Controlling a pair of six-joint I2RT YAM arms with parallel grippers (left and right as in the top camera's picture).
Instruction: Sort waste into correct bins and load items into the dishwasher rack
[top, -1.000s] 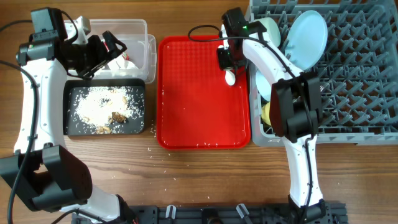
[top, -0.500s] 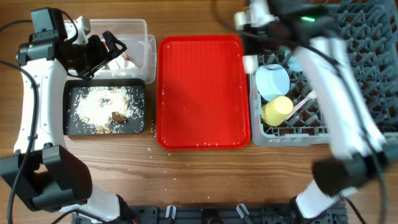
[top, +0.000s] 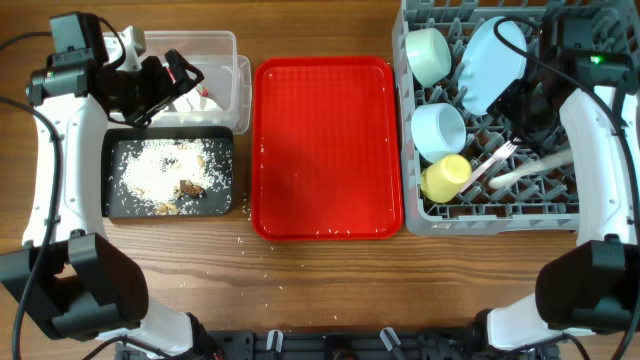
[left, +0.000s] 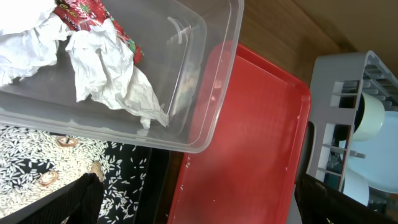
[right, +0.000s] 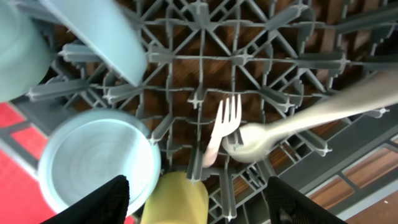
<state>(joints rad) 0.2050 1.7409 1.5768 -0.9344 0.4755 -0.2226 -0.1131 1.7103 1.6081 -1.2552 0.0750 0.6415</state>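
Note:
Over the grey dishwasher rack (top: 600, 150) my right gripper (top: 522, 118) (right: 199, 208) hangs open and holds nothing. Below it the white spoon (top: 532, 172) (right: 292, 127) lies on the grid beside the white fork (top: 492, 163) (right: 222, 127). The yellow cup (top: 447, 178) (right: 177, 200), two light blue bowls (top: 438, 128) (top: 430, 52) and the plate (top: 495, 62) stand in the rack. My left gripper (top: 172, 82) (left: 199, 208) is open above the clear tub (top: 225, 45) (left: 214, 99), which holds the crumpled napkin (left: 109, 78) and red wrapper (left: 87, 15). Rice scraps (top: 165, 170) fill the black tray (top: 112, 205).
The flat red serving tray (top: 325, 150) (left: 249, 143) lies between the bins and the rack, with a few grains on it. Stray rice grains dot the wooden table (top: 250, 250) in front of the black tray. The rack's right half has bare pegs.
My right arm swung from the red tray's right edge over to the rack with the spoon, then opened; the spoon now lies beside the fork. The left arm has not moved.

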